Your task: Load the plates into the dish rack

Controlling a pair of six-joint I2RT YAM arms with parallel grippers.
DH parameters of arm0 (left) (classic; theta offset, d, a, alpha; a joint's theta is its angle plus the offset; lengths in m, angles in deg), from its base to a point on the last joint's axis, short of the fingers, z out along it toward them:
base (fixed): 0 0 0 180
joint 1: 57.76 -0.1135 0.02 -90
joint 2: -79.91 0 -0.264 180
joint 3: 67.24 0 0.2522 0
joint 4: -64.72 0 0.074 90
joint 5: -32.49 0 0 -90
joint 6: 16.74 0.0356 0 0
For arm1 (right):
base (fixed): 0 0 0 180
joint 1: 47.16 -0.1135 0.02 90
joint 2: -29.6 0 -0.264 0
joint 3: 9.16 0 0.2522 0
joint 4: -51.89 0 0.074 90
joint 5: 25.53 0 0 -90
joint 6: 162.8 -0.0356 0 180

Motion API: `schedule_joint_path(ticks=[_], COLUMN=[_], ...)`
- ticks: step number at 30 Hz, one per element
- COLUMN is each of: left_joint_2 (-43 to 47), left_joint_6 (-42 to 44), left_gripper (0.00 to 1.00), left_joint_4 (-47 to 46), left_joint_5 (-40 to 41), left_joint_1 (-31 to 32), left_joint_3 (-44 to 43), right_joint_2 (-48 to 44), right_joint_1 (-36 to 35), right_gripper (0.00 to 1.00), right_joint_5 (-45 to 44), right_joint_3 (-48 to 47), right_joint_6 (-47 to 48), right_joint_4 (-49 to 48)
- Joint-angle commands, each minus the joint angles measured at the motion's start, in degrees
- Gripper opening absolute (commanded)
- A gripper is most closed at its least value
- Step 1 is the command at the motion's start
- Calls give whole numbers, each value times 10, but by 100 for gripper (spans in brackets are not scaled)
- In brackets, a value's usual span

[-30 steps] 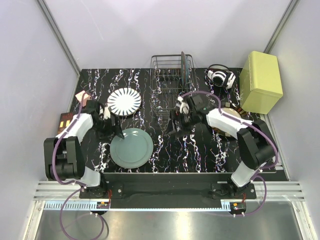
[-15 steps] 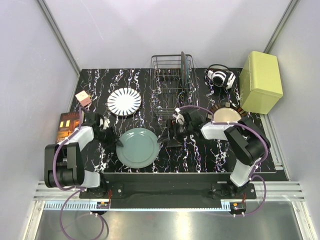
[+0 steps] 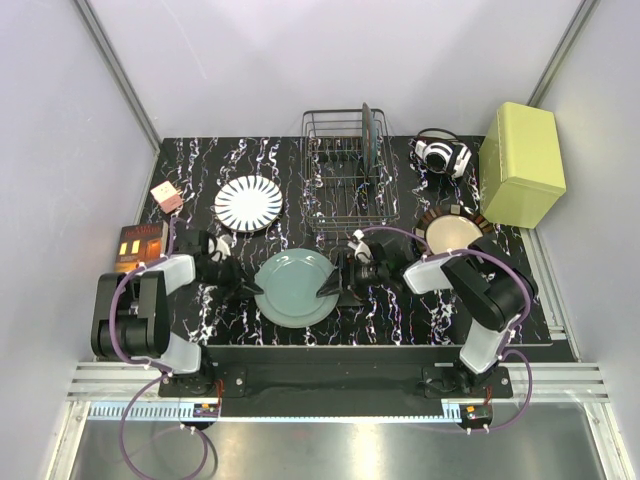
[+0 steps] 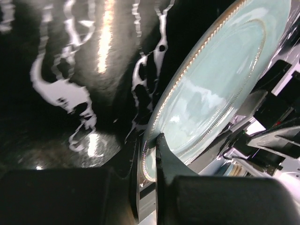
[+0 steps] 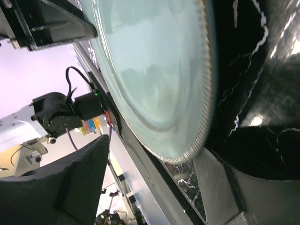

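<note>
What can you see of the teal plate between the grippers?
The teal plate is round, glossy and ceramic-looking, with a beaded ring along its rim and nothing on it. It lies face up near the front edge of the table. The left gripper pinches its left rim; the right gripper has its open jaws straddling the right rim.

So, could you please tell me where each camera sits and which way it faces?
Top external: above and behind the arms, looking down; both arms show, left pincer and right pincer flanking the teal plate.
Left wrist: on that arm, facing the plate's rim; own fingers show.
Right wrist: on that arm, facing across the plate; own fingers show.
Shared: the plate.
</note>
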Motion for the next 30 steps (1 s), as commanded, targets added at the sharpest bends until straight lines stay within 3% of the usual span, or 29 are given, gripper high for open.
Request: schedule_joint_path(ticks=[1, 3, 11, 13, 21, 30], left_joint_2=[-3, 4, 18, 18, 19, 51], left_joint_6=[-2, -8, -22, -20, -30, -45], left_gripper=[0, 0, 0, 0, 0, 0], left_joint_4=[6, 6, 5, 9, 13, 33], left_joint_5=[22, 20, -9, -14, -65, -124], left_joint_1=[36, 57, 100, 108, 121, 121], left_joint_3=[10, 17, 27, 27, 28, 54], right_joint_2=[10, 9, -20, -31, -46, -82], right_joint_1=[-6, -6, 4, 3, 19, 92], right_gripper=[78, 77, 42, 38, 52, 50], right_joint_5=[-62, -78, -64, -58, -61, -5], right_joint_3=[-28, -40, -34, -32, -39, 70], right_joint_6=[-17, -25, -13, 0, -8, -37], right_joint_4=[-42, -47, -65, -68, -82, -95])
